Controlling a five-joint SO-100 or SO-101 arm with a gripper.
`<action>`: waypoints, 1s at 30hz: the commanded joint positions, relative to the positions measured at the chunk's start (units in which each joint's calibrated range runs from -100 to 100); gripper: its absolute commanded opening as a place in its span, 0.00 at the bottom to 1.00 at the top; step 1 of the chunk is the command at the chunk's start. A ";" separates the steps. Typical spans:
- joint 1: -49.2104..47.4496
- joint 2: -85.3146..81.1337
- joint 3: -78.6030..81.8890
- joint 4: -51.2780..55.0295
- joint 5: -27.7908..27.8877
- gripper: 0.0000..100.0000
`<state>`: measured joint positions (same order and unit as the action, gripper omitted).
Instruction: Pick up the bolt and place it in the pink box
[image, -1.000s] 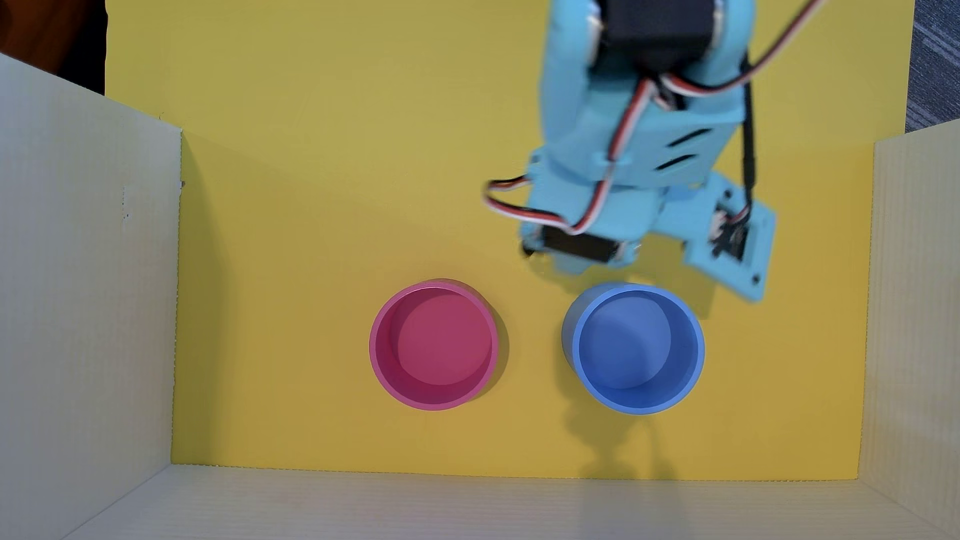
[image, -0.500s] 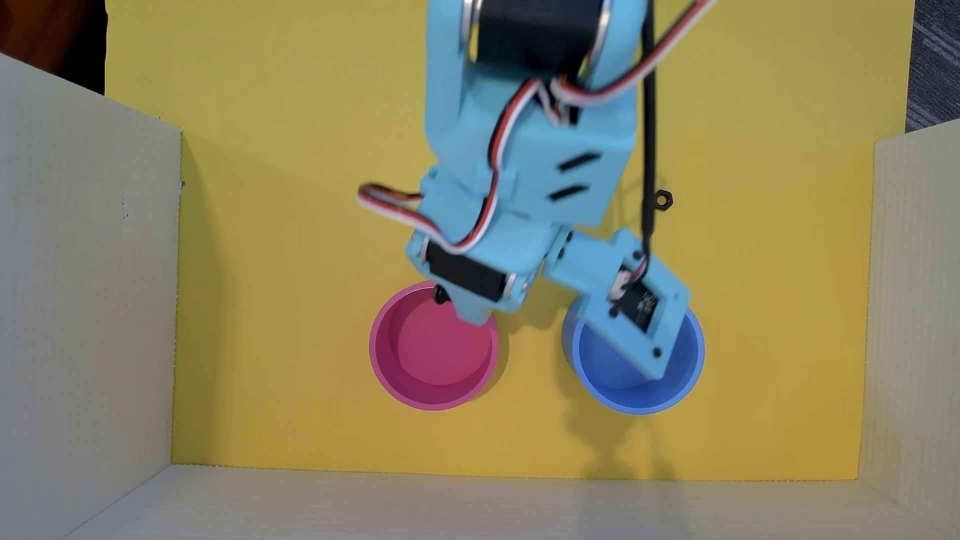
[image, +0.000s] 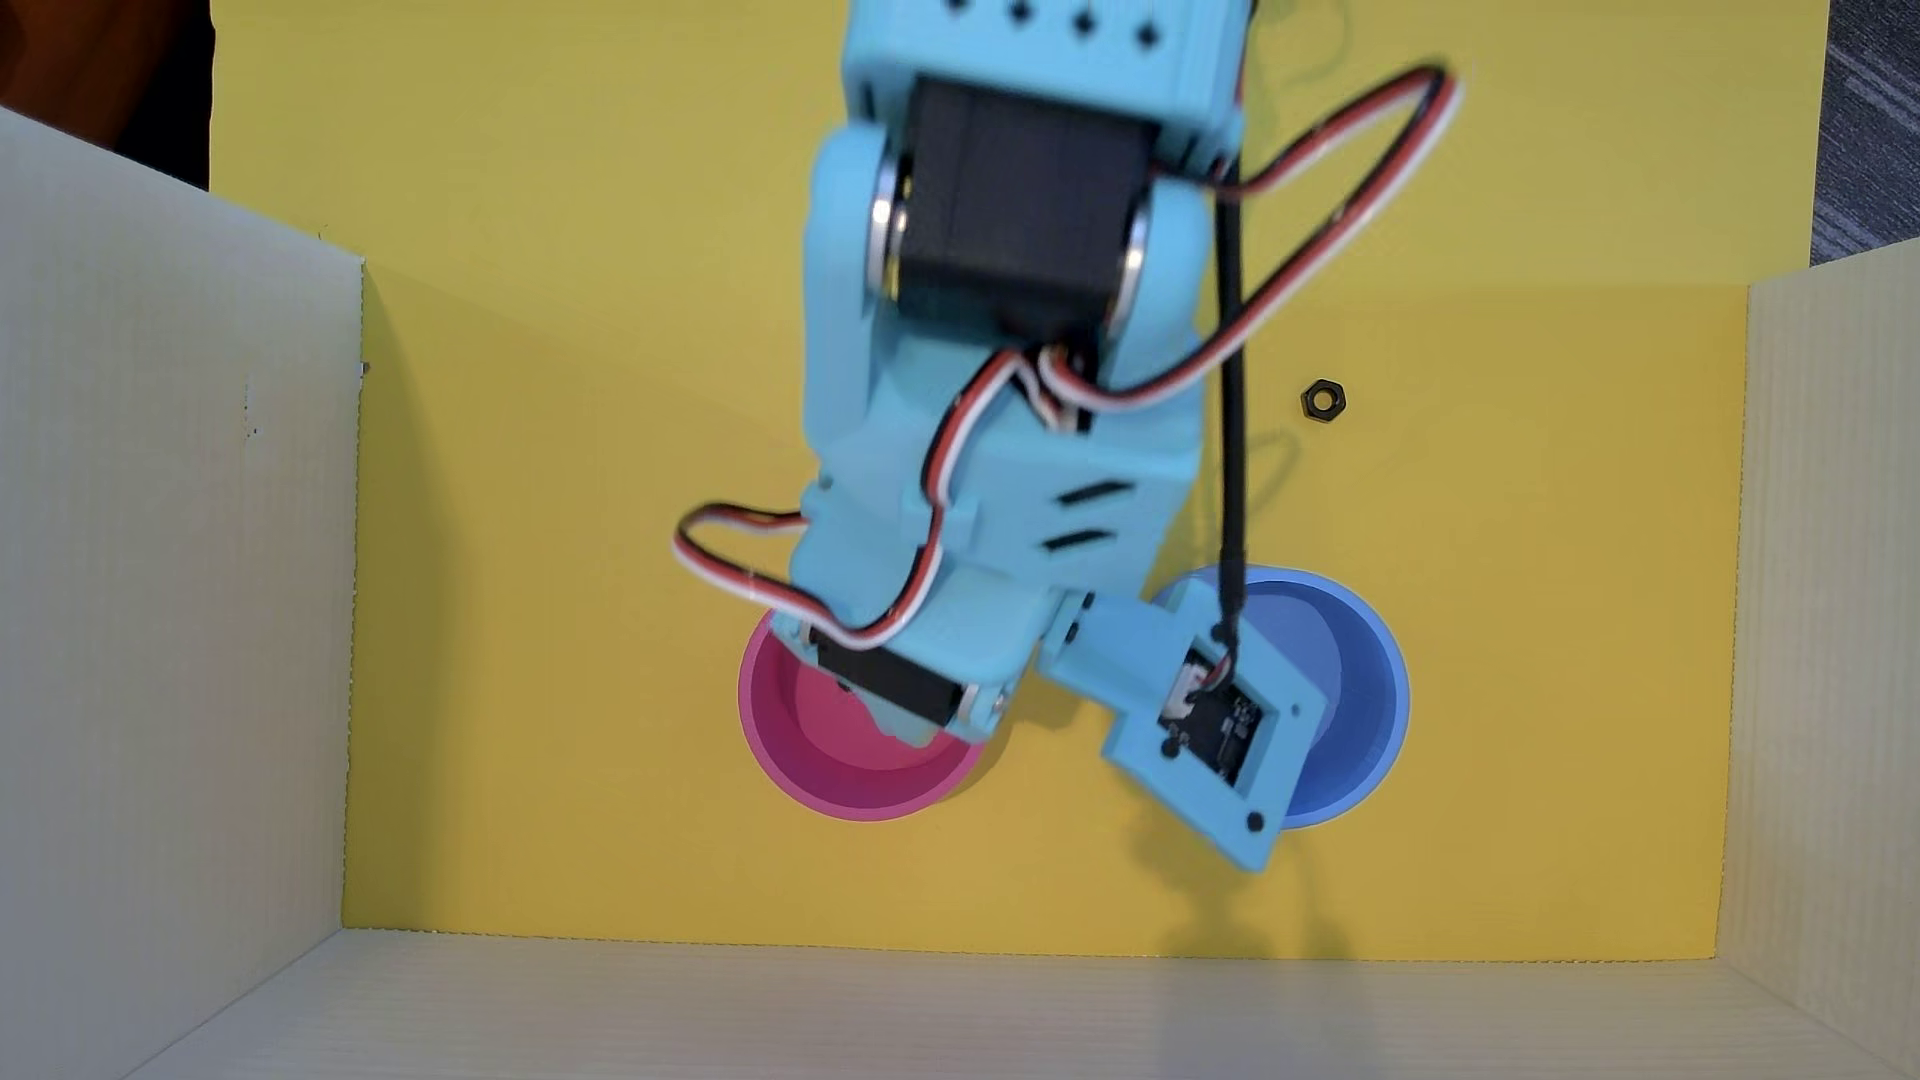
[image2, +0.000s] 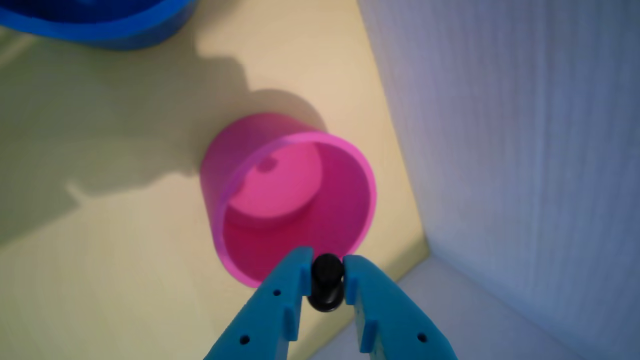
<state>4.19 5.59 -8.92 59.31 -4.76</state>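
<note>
My gripper (image2: 327, 280) pinches the bolt (image2: 327, 287) above the pink box's (image2: 280, 200) opening, so I can let go here.

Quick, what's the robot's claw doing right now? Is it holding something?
Gripper: closed on the bolt, holding it just above the pink box.
</note>
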 joint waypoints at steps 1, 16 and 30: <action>0.30 1.31 -3.07 -0.33 0.05 0.02; 0.15 1.48 -1.98 2.16 0.05 0.01; -0.59 -31.69 30.76 3.28 2.24 0.01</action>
<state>3.90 -13.39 12.25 67.54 -3.05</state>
